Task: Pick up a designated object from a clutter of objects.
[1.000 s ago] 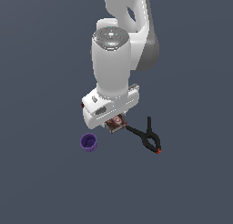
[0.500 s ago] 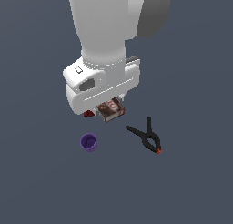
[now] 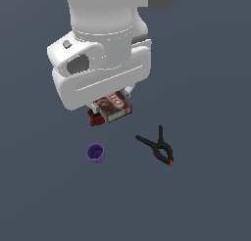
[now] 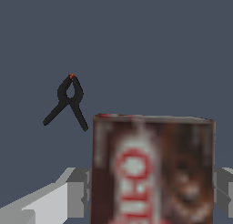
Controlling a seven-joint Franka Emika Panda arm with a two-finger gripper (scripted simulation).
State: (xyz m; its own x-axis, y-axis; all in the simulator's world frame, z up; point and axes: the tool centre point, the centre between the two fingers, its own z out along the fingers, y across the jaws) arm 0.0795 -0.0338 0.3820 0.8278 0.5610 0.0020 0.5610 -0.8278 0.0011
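The brown and red box with red lettering on white hangs under the white hand, lifted above the floor. My gripper is shut on it; the hand hides most of the fingers in the exterior view. In the wrist view the box fills the space between the two grey fingers, held by its sides. The dark red mug peeks out from behind the box's lower edge. The purple cup stands on the floor. The black spring clamp lies toward the exterior view's right.
The clamp also shows in the wrist view, beyond the box, orange tip pointing away. The floor is plain dark grey. The large white arm body covers the upper middle of the exterior view.
The arm has risen toward the exterior camera with the box held in the gripper. The cup and the clamp have stayed where they were.
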